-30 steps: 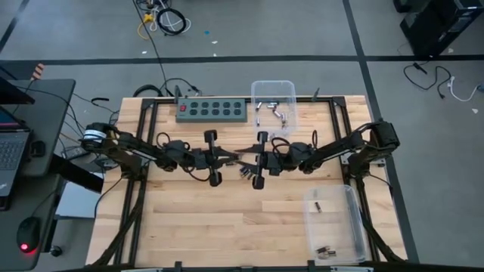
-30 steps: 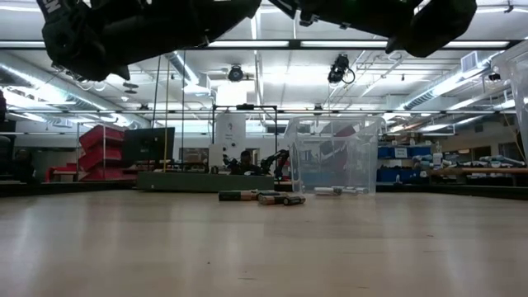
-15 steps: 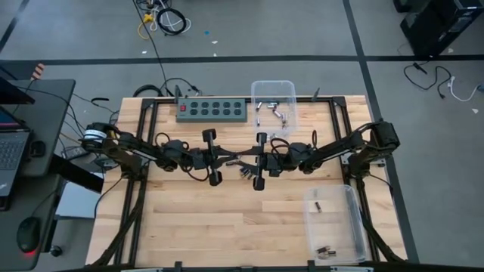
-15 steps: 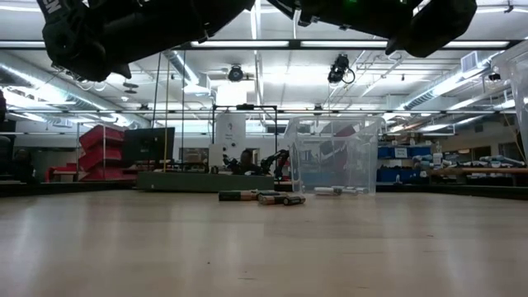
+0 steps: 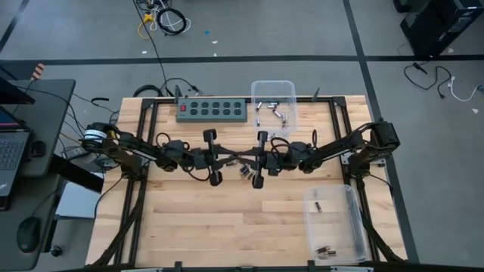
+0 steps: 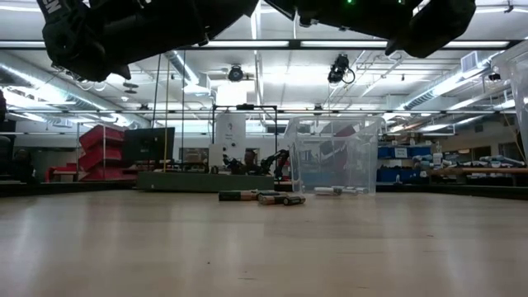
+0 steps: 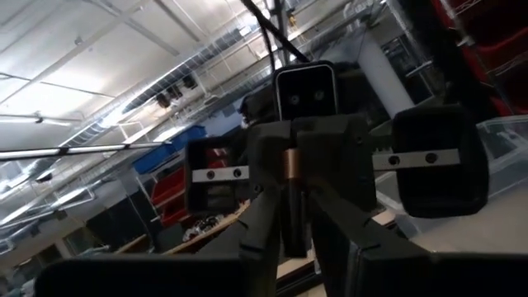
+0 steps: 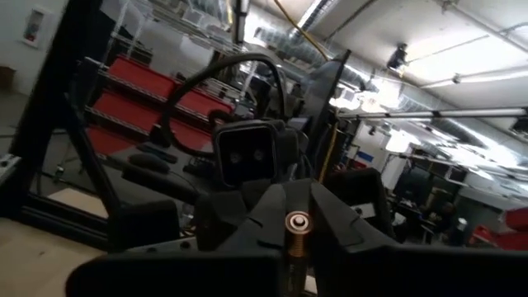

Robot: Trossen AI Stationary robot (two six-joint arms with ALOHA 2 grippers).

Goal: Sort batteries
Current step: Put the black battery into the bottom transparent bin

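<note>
Closing end-on around a single battery [image 8: 297,221], the right gripper [image 8: 297,235] now has its fingers pressed against the cell, where a second ago they stood wide. The left gripper [image 7: 290,247] meets it nose to nose in mid-air over the middle of the table [image 5: 227,227], with the same battery upright in front of it. Whether it has let go yet, I cannot tell. This reads as a hand-over from left to right at the point where the grip changes sides. Below them, a small cluster of loose batteries [image 5: 246,173] lies on the wood, unsorted. A clear bin [image 5: 272,82] at the back edge holds silvery cells, and another clear bin [image 5: 354,219] near the right arm holds a few dark ones. My guess is that the right-hand bin is where this cell goes.
</note>
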